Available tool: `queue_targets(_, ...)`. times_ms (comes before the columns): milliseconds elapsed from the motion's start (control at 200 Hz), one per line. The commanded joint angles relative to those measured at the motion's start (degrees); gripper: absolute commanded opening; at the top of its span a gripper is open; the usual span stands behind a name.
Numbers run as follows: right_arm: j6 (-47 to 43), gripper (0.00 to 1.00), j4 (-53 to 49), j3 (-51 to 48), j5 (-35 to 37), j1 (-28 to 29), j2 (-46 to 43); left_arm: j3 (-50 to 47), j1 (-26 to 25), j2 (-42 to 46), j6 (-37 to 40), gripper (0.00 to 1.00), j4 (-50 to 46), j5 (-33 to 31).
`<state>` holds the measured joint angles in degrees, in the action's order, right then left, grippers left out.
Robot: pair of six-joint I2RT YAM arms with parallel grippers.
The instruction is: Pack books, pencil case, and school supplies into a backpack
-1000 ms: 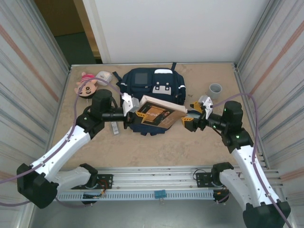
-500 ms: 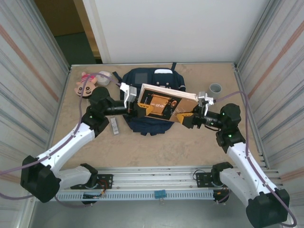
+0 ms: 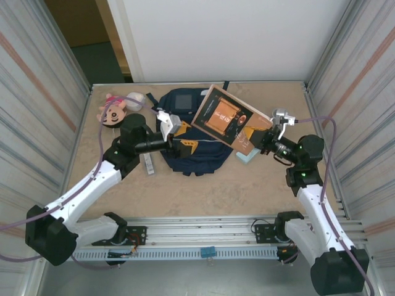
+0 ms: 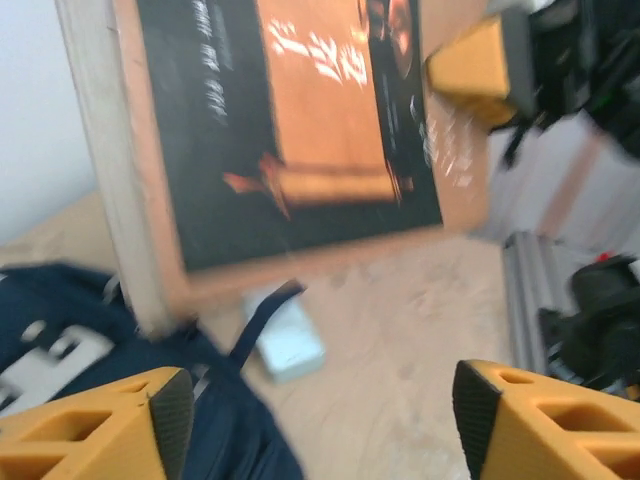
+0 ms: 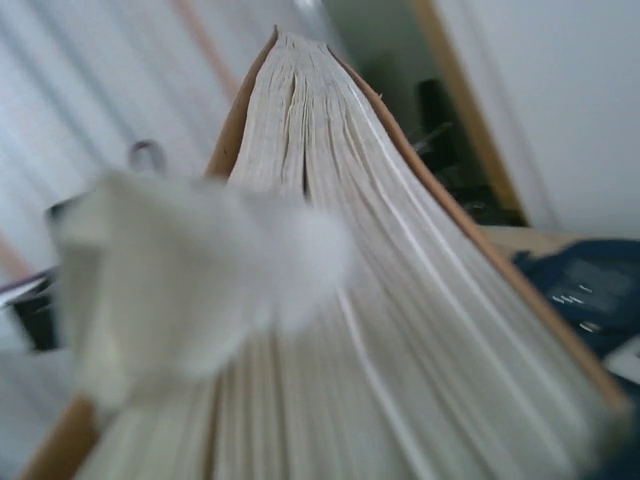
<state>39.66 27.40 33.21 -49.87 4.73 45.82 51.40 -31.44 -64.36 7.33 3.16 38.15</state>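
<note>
- The right fingers (image 3: 256, 140) are clamped on the lower right corner of the book (image 3: 225, 118) and hold it clear of the desk (image 3: 203, 191).
- The book hangs tilted. Its brown cover with the dark picture panel faces up and toward the near side, and its far corner points at the back wall.
- It is in the air above the right part of the backpack (image 3: 180, 103), not inside it.
- In the right wrist view the pale page edges run up and away from the camera. A blurred white shape lies against them on the left.
- The left fingers (image 3: 187, 146) are spread wide with nothing between them. They hover over the middle of the backpack, just left of the book and not touching it.
- In the left wrist view the two yellow fingertips sit at the bottom corners, with the book's cover above them.
- The backpack lies flat at the far centre of the desk, its grey patch showing.
- The pale blue pad (image 3: 245, 158) lies on the desk just right of the backpack, below the lifted book.
- A white-and-dark packet (image 3: 148, 164) lies on the desk left of the backpack, beside the left arm.
- A pink doll head (image 3: 112, 111) sits at the far left corner.
</note>
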Motion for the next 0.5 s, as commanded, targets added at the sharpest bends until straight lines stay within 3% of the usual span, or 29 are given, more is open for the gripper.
queue_targets(0,-4.3,0.00,-20.3,4.9,13.6,0.2,-2.7,1.7,0.1,-0.2,19.8,0.77,-15.7,-12.4)
queue_targets(160,-4.5,0.00,-31.1,6.3,22.0,0.9,-2.9,2.8,-0.1,-7.8,28.9,0.81,-18.3,-17.6)
queue_targets(496,-5.6,0.00,-37.1,6.4,27.4,1.5,-2.2,16.1,-1.2,-30.5,31.9,0.86,-16.4,-13.5)
